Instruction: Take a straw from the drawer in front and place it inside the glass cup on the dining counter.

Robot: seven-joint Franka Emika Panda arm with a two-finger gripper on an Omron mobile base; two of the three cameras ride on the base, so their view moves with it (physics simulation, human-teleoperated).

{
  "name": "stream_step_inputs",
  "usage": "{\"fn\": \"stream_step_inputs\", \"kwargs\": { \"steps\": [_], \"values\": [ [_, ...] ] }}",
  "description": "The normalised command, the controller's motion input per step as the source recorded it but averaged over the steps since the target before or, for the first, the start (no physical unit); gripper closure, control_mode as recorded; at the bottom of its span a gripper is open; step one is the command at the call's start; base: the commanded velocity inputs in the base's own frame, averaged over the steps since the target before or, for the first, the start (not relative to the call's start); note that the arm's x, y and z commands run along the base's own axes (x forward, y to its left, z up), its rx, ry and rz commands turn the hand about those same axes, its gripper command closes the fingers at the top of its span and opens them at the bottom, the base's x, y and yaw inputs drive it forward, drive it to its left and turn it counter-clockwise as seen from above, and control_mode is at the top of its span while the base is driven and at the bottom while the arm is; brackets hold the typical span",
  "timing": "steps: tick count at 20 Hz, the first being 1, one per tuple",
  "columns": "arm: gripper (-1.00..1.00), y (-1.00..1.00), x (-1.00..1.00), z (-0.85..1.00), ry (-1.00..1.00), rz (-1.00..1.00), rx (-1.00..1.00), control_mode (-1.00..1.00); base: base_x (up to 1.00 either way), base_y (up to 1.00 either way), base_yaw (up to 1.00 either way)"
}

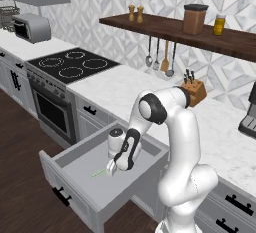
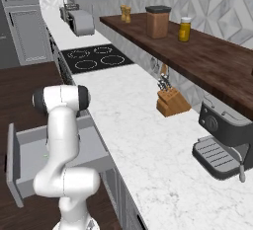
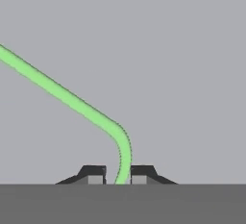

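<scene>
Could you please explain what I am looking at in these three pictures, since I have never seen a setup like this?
This is a rendered kitchen with a white robot arm on a driving base. Two pictures come from cameras on the base, behind the arm to its left and right. The third comes from a camera on the hand, looking along the gripper.

The arm reaches down into an open grey drawer. There a green straw lies on the drawer floor, and its bent end runs between the two dark fingertips. The gap between them is narrow, but I cannot tell whether they grip it yet.

On the marble worktop stand a knife block and a coffee machine, next to a black cooktop.
</scene>
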Motion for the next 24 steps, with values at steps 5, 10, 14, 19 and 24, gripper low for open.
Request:
{"fn": "stream_step_inputs", "kwargs": {
  "steps": [5, 10, 14, 19, 24],
  "values": [
    [1.0, 0.0, -0.02, 0.0, 0.0, 0.0, 0.0, -1.0, 0.0, 0.0, 0.0],
    [1.0, 0.0, -0.17, 0.15, -0.02, 0.0, 0.0, -1.0, 0.0, 0.0, 0.0],
    [1.0, 0.0, -0.39, 0.92, -0.12, 0.0, 0.09, -1.0, 0.0, 0.0, 0.0],
    [1.0, 0.0, -0.23, 1.0, -0.14, 0.0, 0.15, -1.0, 0.0, 0.0, 0.0],
    [1.0, 0.08, 0.14, 1.0, -0.03, 0.0, 0.13, -1.0, 0.0, 0.0, 0.0]
  ]
}}
